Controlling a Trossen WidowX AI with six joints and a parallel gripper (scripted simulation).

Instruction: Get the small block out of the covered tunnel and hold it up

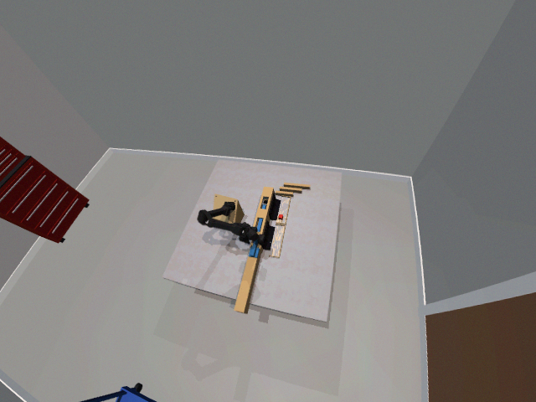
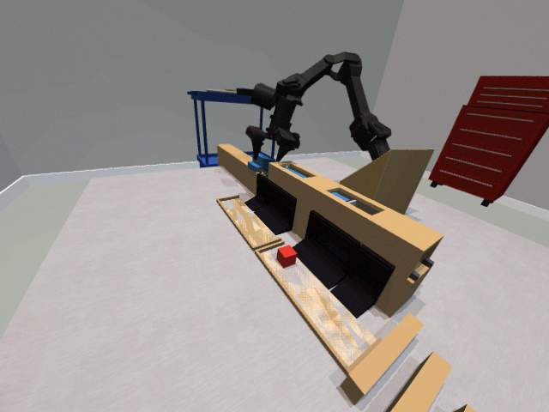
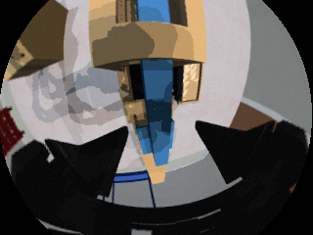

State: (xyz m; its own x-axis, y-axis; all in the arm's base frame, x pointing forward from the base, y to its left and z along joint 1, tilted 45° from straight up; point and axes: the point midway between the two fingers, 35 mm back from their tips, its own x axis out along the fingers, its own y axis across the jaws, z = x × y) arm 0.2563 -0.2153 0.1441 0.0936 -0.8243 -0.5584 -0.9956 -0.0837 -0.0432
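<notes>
Below the open gripper (image 1: 255,247) (image 2: 267,160) (image 3: 162,127), the blue handle (image 1: 254,251) (image 2: 262,162) (image 3: 158,128) points lengthwise outward.

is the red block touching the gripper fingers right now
Apart. The exterior view shows the red block down in the shallow tray, well away from the gripper above the blue piece.

In the exterior view, a red drawer chest (image 1: 41,202) (image 2: 490,143) (image 3: 10,128) with pale handle strips stands at far right, and a blue cart (image 1: 130,396) (image 2: 221,97) (image 3: 131,176) stands at the far side, before grey walls (image 1: 260,78) (image 2: 133,62) edged by white skirting (image 1: 368,172) (image 2: 57,172), while the top view shows a brown surface (image 1: 484,346) near right.
</notes>
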